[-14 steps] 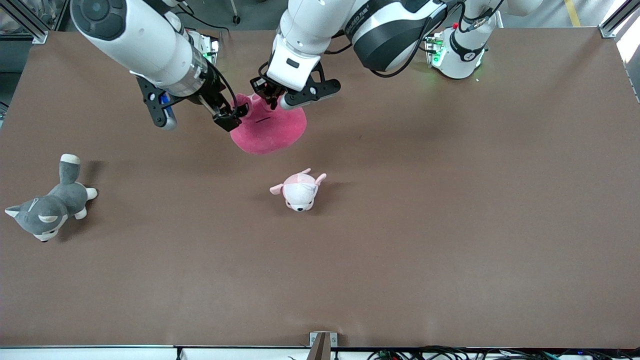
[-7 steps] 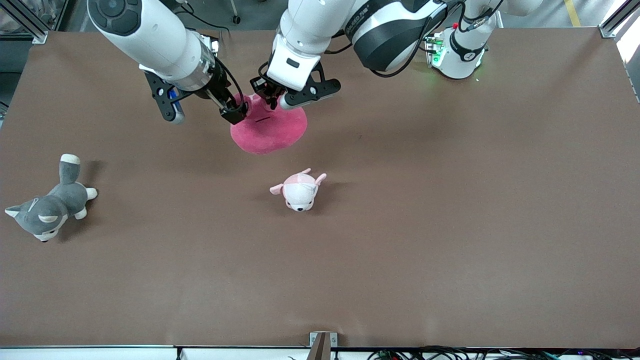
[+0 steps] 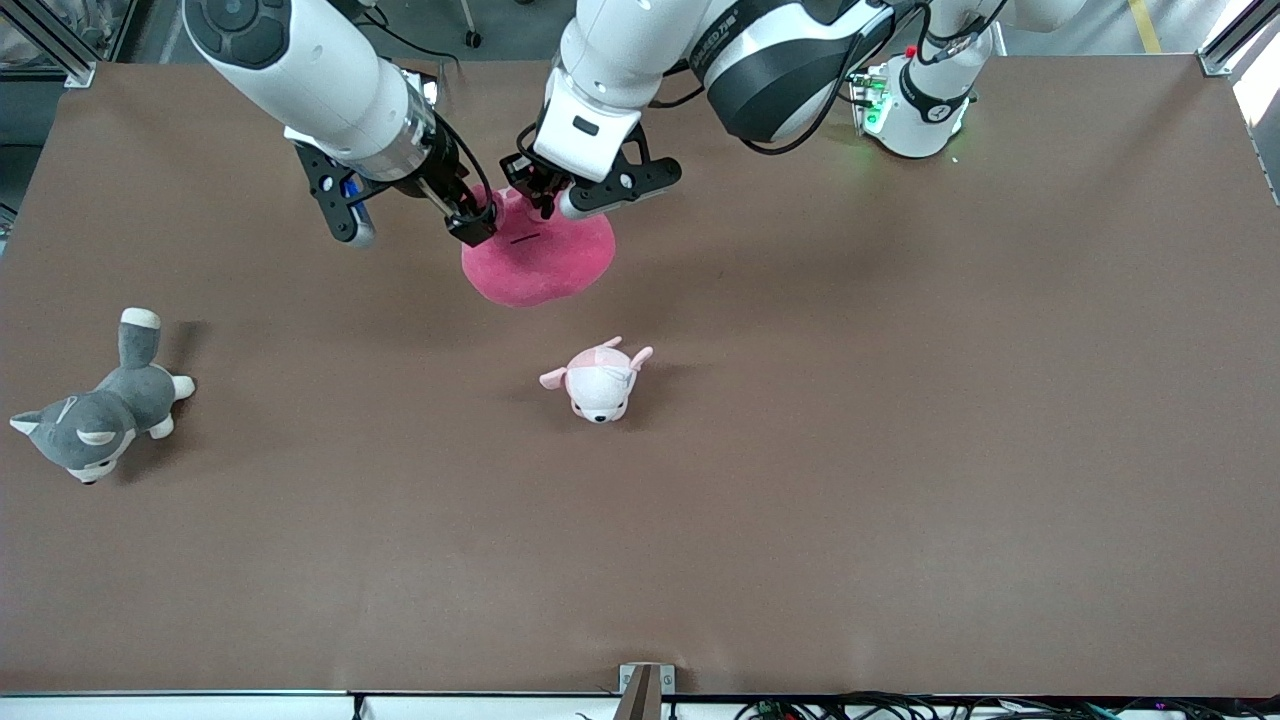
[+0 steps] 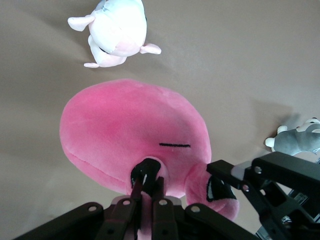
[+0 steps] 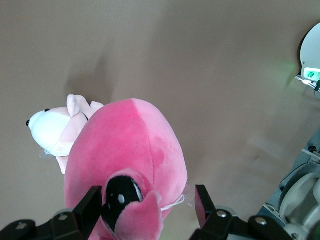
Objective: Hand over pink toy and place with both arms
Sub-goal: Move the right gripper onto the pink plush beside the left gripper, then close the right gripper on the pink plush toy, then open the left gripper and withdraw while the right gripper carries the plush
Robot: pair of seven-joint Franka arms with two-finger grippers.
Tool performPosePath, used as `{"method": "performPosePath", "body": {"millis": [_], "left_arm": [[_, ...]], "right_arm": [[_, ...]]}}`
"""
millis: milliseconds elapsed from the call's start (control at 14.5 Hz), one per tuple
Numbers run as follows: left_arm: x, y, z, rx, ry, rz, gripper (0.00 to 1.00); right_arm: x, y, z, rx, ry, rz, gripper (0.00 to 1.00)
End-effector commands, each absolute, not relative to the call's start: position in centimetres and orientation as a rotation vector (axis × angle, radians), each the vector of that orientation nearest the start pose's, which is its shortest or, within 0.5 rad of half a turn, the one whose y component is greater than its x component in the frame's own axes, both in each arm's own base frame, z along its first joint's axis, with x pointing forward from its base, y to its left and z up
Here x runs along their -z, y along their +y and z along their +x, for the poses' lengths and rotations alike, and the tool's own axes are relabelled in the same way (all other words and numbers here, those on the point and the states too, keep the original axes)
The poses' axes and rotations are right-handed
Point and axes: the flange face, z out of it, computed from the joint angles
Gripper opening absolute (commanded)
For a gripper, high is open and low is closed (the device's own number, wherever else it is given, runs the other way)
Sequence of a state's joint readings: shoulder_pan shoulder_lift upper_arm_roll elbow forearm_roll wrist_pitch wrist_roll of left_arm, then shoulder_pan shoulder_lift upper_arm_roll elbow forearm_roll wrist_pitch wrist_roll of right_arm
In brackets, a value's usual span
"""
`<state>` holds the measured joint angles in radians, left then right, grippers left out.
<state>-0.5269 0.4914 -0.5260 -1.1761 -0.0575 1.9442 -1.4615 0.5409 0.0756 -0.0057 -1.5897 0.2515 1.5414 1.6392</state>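
Note:
The pink toy (image 3: 545,262) hangs above the table, over the part near the robots' bases. My left gripper (image 3: 535,200) is shut on a fold of its plush beside a dark eye, as the left wrist view (image 4: 150,186) shows. My right gripper (image 3: 478,222) is open, and its fingers straddle another dark eye and a nub of the toy (image 5: 130,145) without closing on them (image 5: 147,205). One right finger (image 4: 225,186) shows against the toy in the left wrist view.
A small white and pale-pink plush animal (image 3: 598,381) lies on the brown table, nearer to the front camera than the pink toy. A grey and white plush dog (image 3: 95,415) lies at the right arm's end of the table.
My right gripper has moved in toward the pink toy and now straddles its edge. The left gripper and the toy have stayed in place.

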Motion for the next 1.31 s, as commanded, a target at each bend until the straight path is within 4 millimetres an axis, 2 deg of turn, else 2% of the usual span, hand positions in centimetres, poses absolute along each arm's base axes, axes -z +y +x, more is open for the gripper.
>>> {"method": "performPosePath", "body": {"millis": [0,138,276,345,483,552,621,897,966,1034,1103,1172,1241], "left_arm": [[-58.4,-57.2,43.0,-0.305,-0.938,-3.432,0.0],[-58.2,-57.2,43.2,-0.305,-0.94,-3.429,0.0],[-58.2,-57.2,43.2,-0.305,-0.94,-3.429,0.0],[-58.3,-57.2,43.1,-0.306,-0.938,-3.432,0.0],[-58.2,-57.2,43.2,-0.305,-0.943,-3.429,0.0],[-58.2,-57.2,43.2,-0.303,-0.942,-3.429,0.0],[-58.2,-57.2,43.2,-0.303,-0.942,-3.429,0.0],[-58.8,-56.9,43.3,-0.295,-0.947,-3.435,0.02],[-59.0,-56.7,43.4,-0.291,-0.955,-3.436,0.05],[-59.1,-56.6,43.5,-0.287,-0.957,-3.437,0.17],[-59.1,-56.5,43.6,-0.283,-0.962,-3.433,0.68],[-59.6,-56.1,43.5,-0.241,-0.952,-3.439,0.98],[-60.1,-56.1,43.2,-0.208,-0.939,-3.446,1.0]], "right_arm": [[-57.6,31.5,46.7,-0.448,1.643,-2.611,0.81],[-57.6,31.6,46.8,-0.444,1.64,-2.609,0.7],[-57.7,31.5,46.8,-0.441,1.641,-2.605,0.52],[-57.7,31.4,46.8,-0.441,1.643,-2.604,0.4],[-57.7,31.4,47.0,-0.439,1.642,-2.601,0.11],[-57.7,31.1,47.2,-0.434,1.648,-2.592,0.03],[-57.7,30.8,47.5,-0.432,1.655,-2.585,0.0],[-58.2,28.8,48.7,-0.419,1.672,-2.554,0.0],[-58.2,28.4,49.0,-0.417,1.675,-2.549,0.0],[-58.1,27.4,49.5,-0.418,1.688,-2.539,0.0],[-57.9,26.3,50.0,-0.42,1.68,-2.542,0.0],[-57.7,25.2,50.6,-0.421,1.665,-2.548,0.0],[-57.5,24.0,51.3,-0.423,1.66,-2.548,0.0]]}}
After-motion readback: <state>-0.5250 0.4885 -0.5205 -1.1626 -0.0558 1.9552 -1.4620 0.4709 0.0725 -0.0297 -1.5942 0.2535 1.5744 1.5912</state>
